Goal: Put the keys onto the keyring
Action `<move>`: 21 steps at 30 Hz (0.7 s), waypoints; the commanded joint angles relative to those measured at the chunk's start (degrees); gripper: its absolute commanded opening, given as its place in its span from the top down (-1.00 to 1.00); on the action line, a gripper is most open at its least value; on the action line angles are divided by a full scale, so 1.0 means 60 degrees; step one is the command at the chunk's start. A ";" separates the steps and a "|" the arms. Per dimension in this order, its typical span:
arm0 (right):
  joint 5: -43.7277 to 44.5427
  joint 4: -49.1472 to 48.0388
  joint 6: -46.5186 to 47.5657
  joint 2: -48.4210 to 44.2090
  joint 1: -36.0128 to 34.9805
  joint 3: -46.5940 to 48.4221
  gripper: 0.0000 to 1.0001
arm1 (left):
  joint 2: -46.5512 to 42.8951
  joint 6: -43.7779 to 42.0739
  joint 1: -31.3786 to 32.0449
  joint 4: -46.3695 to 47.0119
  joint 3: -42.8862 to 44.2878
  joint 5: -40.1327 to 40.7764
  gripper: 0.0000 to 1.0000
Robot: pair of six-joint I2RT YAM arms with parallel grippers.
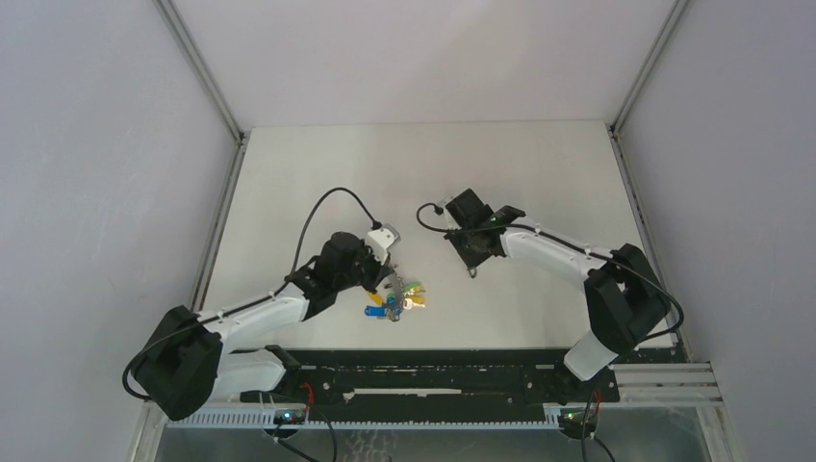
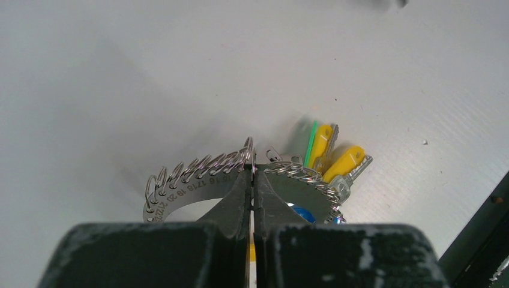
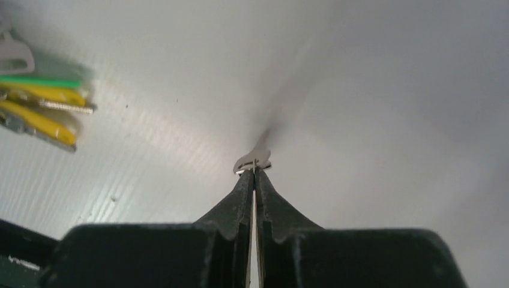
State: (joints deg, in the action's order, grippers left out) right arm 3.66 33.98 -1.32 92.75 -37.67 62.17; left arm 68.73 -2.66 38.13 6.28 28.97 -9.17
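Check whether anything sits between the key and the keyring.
Nothing visible: only table surface separates the key in the right pincer from the keyring clamped by the left pincer.

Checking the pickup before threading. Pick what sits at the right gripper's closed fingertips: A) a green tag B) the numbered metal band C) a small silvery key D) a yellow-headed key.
C: in the right wrist view the right gripper is shut, with the small silvery key poking out of its tips.
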 commanded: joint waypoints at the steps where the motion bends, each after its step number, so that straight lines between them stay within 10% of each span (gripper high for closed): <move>1: 0.1067 0.2983 -0.0186 -0.0856 -0.0404 0.0741 1.00 | -0.0450 -0.0225 0.0034 0.0243 0.0343 0.0361 1.00; 21: 0.0631 0.4799 0.0950 0.1827 -0.0738 0.2568 1.00 | -0.0872 -0.0213 0.0046 0.0169 0.0155 0.0965 0.99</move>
State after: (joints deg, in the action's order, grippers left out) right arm 7.99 64.40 1.21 100.73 -42.13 71.77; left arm 65.65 -2.72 38.13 5.74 28.97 -4.84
